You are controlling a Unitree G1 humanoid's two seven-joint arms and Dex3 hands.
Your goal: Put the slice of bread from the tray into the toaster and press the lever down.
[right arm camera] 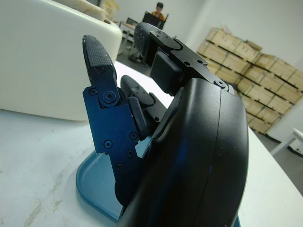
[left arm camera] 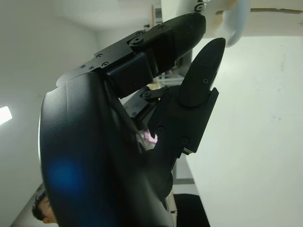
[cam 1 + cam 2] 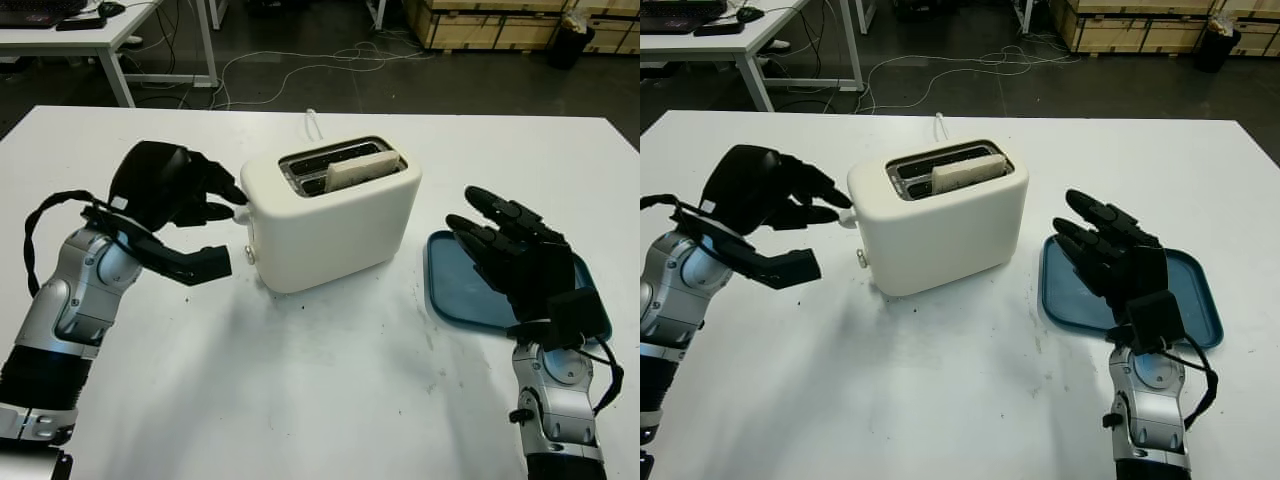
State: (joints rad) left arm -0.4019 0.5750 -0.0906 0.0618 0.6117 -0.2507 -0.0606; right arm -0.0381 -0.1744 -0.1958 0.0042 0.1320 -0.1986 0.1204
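Even overhead light leaves my table (image 3: 330, 400) bright, soft shadows pooling beneath my toaster (image 3: 335, 225); my wrist close-ups blur.

White table (image 3: 330, 400); desk (image 3: 95, 30), floor cables (image 3: 300, 60), wooden crates (image 3: 490, 25) behind.

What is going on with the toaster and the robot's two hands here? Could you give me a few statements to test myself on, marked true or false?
1. The bread slice stands in a slot of the toaster. True.
2. The blue tray still holds a slice. False: no bread lies on it.
3. The left hand is at the toaster's end, fingertips by its lever. True.
4. The right hand grips the toaster. False: it is open above the tray, apart from the toaster.
5. The toaster lies on its side. False: it stands upright on the white table.
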